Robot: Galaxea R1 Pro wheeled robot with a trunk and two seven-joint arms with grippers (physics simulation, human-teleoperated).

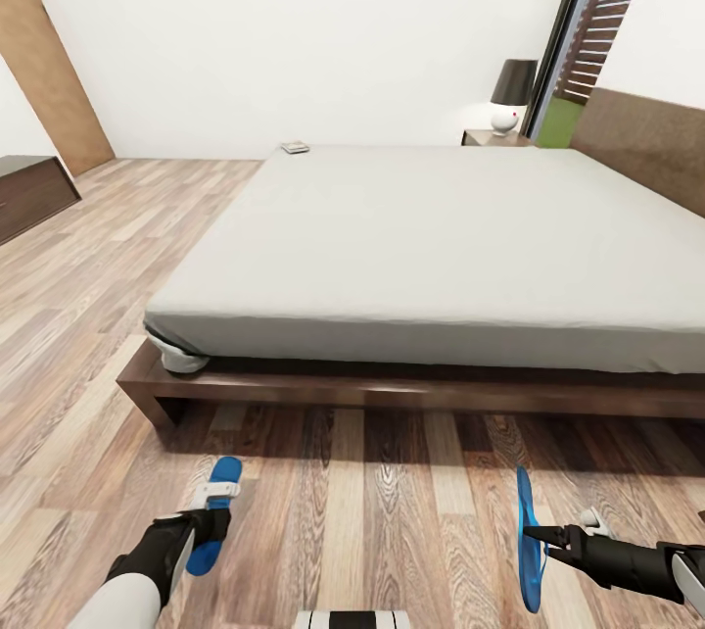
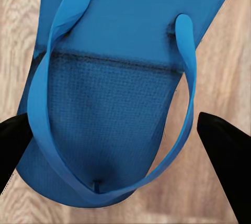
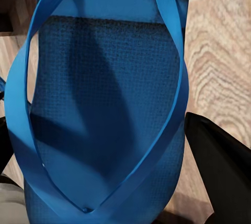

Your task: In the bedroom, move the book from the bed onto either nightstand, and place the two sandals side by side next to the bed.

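The left gripper at seven o'clock clamps one blue sandal lying flat over the wood floor. The right gripper at five o'clock pinches the other sandal, turned on edge. The book lies at the bed's far corner, eleven o'clock; a nightstand with a lamp stands at one o'clock.

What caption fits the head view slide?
Each gripper, left and right, holds a blue sandal above the floor beside the bed.
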